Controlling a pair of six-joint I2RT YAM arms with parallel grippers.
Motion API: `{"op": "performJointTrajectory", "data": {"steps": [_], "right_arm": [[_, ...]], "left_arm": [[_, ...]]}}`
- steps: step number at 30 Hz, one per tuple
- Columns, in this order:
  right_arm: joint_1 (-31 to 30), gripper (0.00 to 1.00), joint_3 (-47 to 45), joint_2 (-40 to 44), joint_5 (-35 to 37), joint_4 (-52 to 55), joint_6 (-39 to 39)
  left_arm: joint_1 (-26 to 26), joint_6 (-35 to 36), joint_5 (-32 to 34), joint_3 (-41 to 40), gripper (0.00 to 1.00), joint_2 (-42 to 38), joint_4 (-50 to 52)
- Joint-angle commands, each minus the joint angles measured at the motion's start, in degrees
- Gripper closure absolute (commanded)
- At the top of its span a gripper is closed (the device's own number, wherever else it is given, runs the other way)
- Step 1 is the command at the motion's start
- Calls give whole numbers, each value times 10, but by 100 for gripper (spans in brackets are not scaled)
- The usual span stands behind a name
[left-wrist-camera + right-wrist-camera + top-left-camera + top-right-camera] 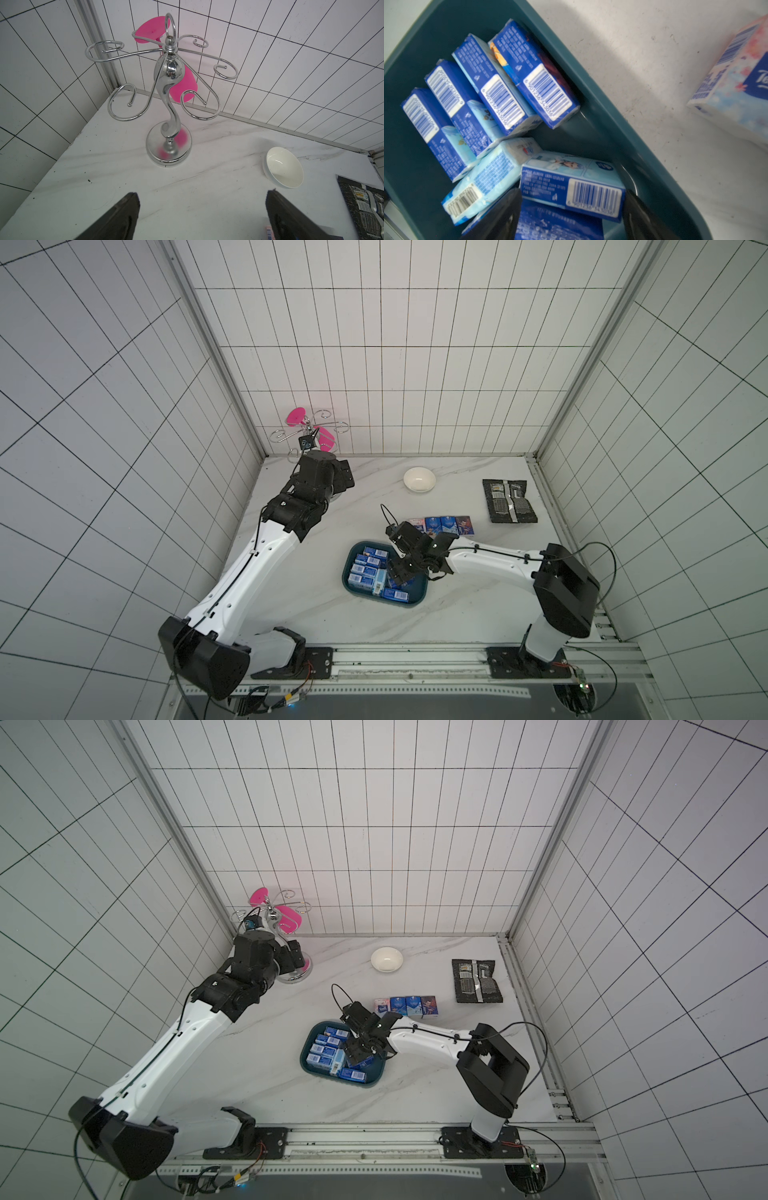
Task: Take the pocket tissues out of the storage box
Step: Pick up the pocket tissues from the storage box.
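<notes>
Marble tabletop (pixel 457 614), tiled walls (pixel 374 364); left pincer (pixel 202 195) wide, right pincer (pixel 572 193) wide over pocket tissues (pixel 500 99) in storage box (pixel 604 116).

Bright even light, soft shadows, bowed edges, slightly blurry pocket tissues (pixel 571 185).

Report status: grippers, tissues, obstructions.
Left gripper open, empty. Right gripper open, straddling a blue soft tissue pack in the dark teal plastic tray. Four packs out on the table. Neighbour packs crowd it.
</notes>
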State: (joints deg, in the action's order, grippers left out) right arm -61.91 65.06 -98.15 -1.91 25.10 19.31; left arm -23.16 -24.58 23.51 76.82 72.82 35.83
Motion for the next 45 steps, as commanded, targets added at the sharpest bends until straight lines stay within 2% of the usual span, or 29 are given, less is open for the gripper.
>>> {"op": "performJointTrajectory", "data": {"steps": [1,7,19,26,34,38,41,45], "right_arm": [[-7,22,22,-8,-8,-6,2],[-8,20,20,6,-10,-7,-7],[-9,17,21,-35,-12,-14,-10],[-8,27,19,-26,17,-12,-9],[-9,30,4,55,27,-11,-3],[-6,29,-9,115,56,8,-3],[18,29,-19,154,81,51,-2],[84,29,-68,202,102,112,16]], "left_arm": [[-1,4,0,5,2,-13,-2],[-1,4,-1,6,2,-11,-3],[-1,8,1,6,2,-17,1],[-1,6,0,6,2,-19,1],[-1,5,-3,6,2,-15,-3],[-1,4,-4,4,2,-15,-5],[-1,6,-4,5,2,-15,-4],[-1,14,-7,10,2,-18,3]]}}
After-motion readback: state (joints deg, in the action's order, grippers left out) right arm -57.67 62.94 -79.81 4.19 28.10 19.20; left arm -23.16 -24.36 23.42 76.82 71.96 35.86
